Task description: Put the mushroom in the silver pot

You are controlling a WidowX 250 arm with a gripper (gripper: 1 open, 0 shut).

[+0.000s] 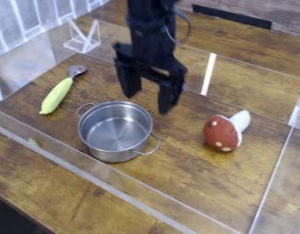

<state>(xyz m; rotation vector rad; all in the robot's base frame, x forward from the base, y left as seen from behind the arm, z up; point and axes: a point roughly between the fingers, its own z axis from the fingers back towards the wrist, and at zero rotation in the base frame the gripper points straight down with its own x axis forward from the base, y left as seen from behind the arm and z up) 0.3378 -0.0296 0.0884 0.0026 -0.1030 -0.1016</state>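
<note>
One wide wooden table of dark brown planks fills the view, and on it stands a low clear plastic barrier that fences in the working patch on all sides. Above the middle hangs the black robot arm, reaching down from the top edge, with its black gripper pointing at the tabletop; the two long fingers stand well apart with nothing between them, one just above the far rim of the pot, the other lower and to the right of it.

Left of centre sits the small round shiny steel pot, upright, with a little loop handle at each side and nothing inside but reflections. Further left lies a spoon with a long yellow-green handle, slanting on the wood, well apart from the pot. At the far end of the handle is its small grey metal head.

Right of the pot, clear of it and of the gripper, the little toy mushroom lies on its side on the table, reddish-brown cap towards me, white stem pointing up and right.

No writing or brand mark is legible on anything.
</note>
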